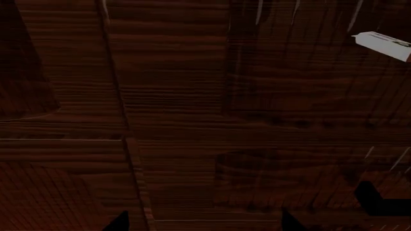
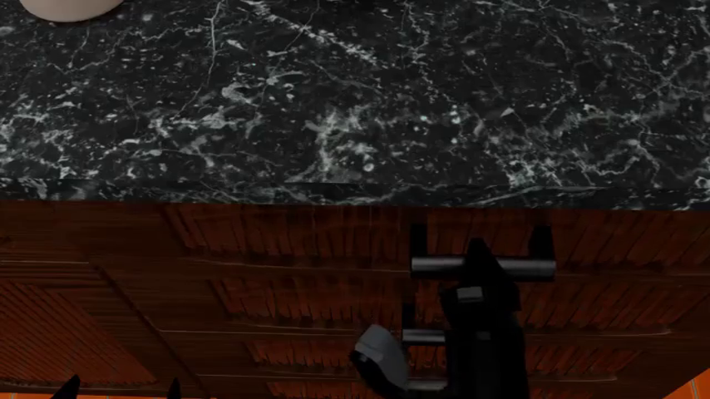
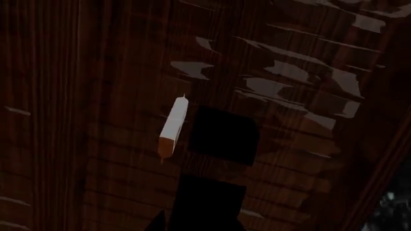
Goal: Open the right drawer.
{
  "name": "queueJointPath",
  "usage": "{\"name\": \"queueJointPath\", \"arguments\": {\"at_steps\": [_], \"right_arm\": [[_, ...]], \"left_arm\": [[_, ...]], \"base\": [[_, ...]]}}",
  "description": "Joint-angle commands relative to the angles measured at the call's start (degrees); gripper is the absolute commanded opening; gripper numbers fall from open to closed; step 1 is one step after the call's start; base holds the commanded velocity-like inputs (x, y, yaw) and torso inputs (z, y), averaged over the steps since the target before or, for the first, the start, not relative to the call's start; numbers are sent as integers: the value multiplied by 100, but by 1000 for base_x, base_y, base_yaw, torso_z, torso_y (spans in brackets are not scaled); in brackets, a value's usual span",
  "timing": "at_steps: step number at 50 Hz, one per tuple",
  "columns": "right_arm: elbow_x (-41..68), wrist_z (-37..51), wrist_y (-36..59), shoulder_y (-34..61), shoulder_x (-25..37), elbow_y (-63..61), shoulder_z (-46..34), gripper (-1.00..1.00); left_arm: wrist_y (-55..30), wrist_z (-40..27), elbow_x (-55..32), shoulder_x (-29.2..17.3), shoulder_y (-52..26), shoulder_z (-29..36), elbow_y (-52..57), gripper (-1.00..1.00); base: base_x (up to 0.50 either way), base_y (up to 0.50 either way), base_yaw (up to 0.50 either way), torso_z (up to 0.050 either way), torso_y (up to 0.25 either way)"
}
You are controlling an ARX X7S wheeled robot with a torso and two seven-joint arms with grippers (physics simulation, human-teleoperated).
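Black marble countertop [image 2: 355, 91] overhangs dark wood fronts. Right drawer [image 2: 332, 237] sits just under it; bar handle [image 2: 533, 267] right of centre. Right gripper [image 2: 475, 249] at the bar, jaw state unclear. Best: confirm grip, pull straight out. Left gripper [image 2: 116, 386] idle, low left.

Dark reddish-brown wood-grain drawer front [image 3: 96, 120], pale grey bar handle [image 3: 172, 126] beside 2 black blocks [image 3: 222, 135].
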Motion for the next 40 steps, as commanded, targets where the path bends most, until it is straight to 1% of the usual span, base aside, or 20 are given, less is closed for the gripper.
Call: {"name": "queueJointPath", "arguments": {"at_steps": [1,12,19,25,33,40], "right_arm": [[-504,-212,351,-251,358,-710,-185,-100],[-776,-443,604,-523,630,-1295,-243,-100],[-718,-326,658,-751,670,-1430,-190,-100],[-935,-532,834,-916,843,-1851,-240,-100],[-1072,-580,1080,-1144,876,-2106,-212,-100],[-1347,-765,1171,-1292,1090,-2512,-315,-100]], "left_arm": [[-13,-22,-12,-20,-1,20,31,100],[2,-36,-3,-21,-22,48,-4,100],[7,-41,-31,-29,-26,46,-8,100],[38,-39,-21,-32,-34,61,-43,100],[34,-60,-42,-50,-15,63,-3,100],[84,-63,-29,-43,-36,73,-57,100]], "base": [[0,0,0,0,0],[0,0,0,0,0],[-1,0,0,0,0],[0,0,0,0,3],[-1,0,-1,0,1],[0,0,-1,2,1]]}}
